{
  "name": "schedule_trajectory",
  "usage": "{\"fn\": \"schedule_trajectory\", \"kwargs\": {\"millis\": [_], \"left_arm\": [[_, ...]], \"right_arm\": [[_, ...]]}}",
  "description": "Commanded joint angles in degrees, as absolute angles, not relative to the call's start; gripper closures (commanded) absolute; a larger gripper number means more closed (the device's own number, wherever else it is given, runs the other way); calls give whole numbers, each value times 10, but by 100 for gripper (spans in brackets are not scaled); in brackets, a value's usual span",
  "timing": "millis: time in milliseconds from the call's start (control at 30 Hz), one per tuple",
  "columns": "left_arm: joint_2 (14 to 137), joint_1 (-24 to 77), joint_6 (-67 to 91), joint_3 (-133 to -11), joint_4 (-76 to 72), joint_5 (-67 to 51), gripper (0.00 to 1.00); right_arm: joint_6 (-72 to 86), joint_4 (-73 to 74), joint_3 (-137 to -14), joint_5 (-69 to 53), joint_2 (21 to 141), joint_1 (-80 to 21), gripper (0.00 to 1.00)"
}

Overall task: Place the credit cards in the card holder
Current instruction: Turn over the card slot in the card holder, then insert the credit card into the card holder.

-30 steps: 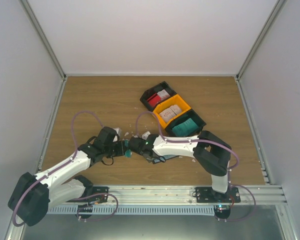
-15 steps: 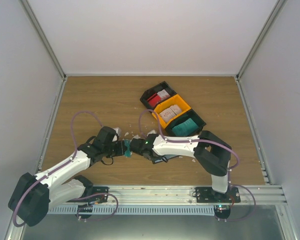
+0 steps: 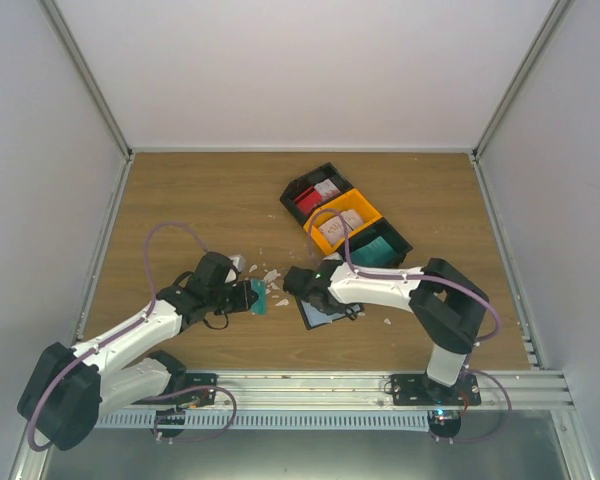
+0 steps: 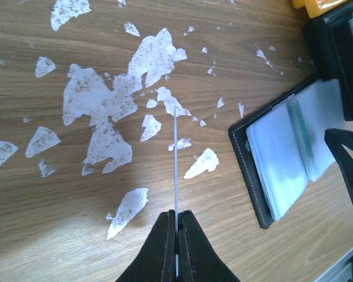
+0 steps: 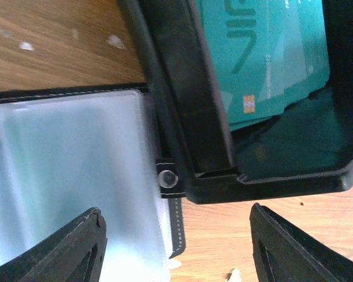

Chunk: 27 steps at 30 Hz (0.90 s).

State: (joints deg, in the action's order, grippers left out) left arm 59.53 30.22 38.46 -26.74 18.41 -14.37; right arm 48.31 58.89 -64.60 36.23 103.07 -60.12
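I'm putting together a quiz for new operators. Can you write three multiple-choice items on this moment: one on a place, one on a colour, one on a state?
1. Where is the card holder?
A) held in the left gripper
B) lying open on the table, nearer the arms than the row of bins
C) leaning against the back wall

2. What colour is the credit card in the left gripper?
A) red
B) yellow
C) teal

3. What state is the right gripper in?
A) open and holding nothing
B) shut on a card
C) shut on the card holder

Answers:
1. B: the top view shows it spread flat on the wood.
2. C: the top view shows teal at the fingertips.
3. A: the right wrist view shows its fingers wide apart with nothing between them.
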Motion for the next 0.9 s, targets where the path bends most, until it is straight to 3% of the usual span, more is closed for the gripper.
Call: {"fn": "schedule_trajectory", "kwargs": {"millis": [0, 200, 633, 867], "left_arm": [[601, 298, 378, -268, 144, -171, 100], [611, 298, 381, -272, 136, -181, 100], [598, 299, 428, -258, 41, -275, 100], [609, 307, 496, -221, -67, -304, 100]], "right_arm": [[487, 543, -613, 363, 988, -584, 31], [434, 443, -554, 281, 927, -547, 30], [370, 173, -357, 16, 775, -398, 42], [352, 149, -329, -50, 774, -349, 44]]}}
